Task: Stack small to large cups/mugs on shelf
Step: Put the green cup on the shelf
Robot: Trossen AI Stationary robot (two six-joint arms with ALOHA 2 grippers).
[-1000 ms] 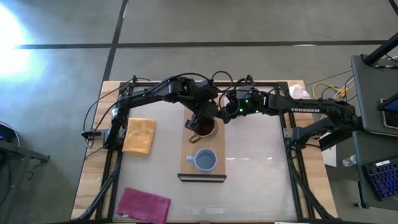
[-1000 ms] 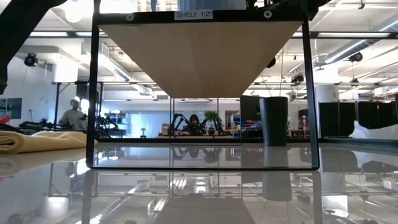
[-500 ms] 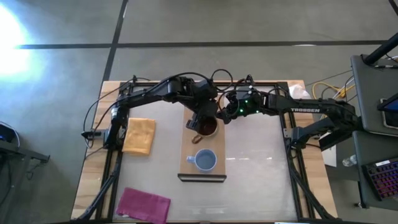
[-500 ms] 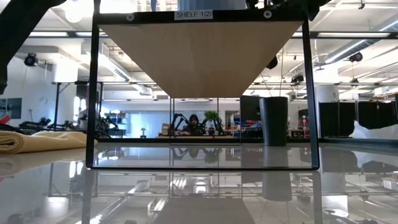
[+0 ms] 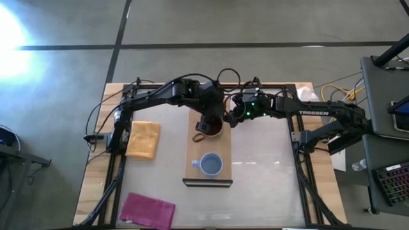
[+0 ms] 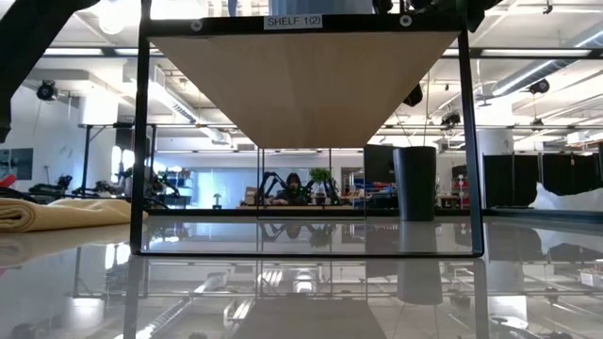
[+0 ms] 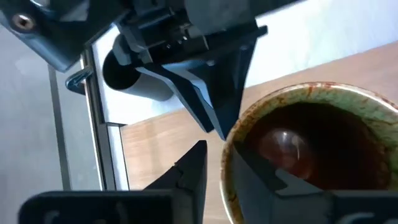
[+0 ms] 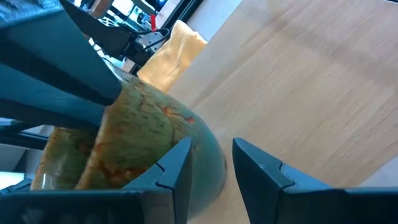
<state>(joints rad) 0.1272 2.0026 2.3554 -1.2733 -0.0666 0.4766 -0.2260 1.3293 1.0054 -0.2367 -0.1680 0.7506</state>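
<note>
The light-wood shelf (image 5: 195,156) stands raised on a black frame in mid-table. The mustard-brown mug (image 5: 213,128) is at its far end, handle toward the left. My left gripper (image 5: 208,121) is slightly open around its rim. My right gripper (image 5: 228,118) is open beside the mug's right side; in the right wrist view (image 8: 211,149) the mug's outer wall (image 8: 124,137) lies at one finger, touching or not I cannot tell. The light-blue cup (image 5: 210,165) stands upright near the shelf's near end. The black cup (image 6: 415,184) stands on the table behind the shelf, hidden under the arms in the high view. My left gripper straddles the mug's rim (image 7: 227,146) on the far left side, one finger (image 7: 264,171) inside the mug and one (image 7: 189,171) outside. The fingers come from above, pointing down. The mug is upright; whether its base is on the shelf does not show.
A folded yellow cloth (image 5: 143,139) lies on the table left of the shelf, and a magenta cloth (image 5: 148,209) at the near left corner. The shelf's black frame posts (image 6: 141,132) stand at its corners. Cables run along the far edge.
My left gripper has moved a little toward the table's far edge with the mug, which has stayed upright and shifted toward the shelf's far end. My right gripper has kept its place beside it.
</note>
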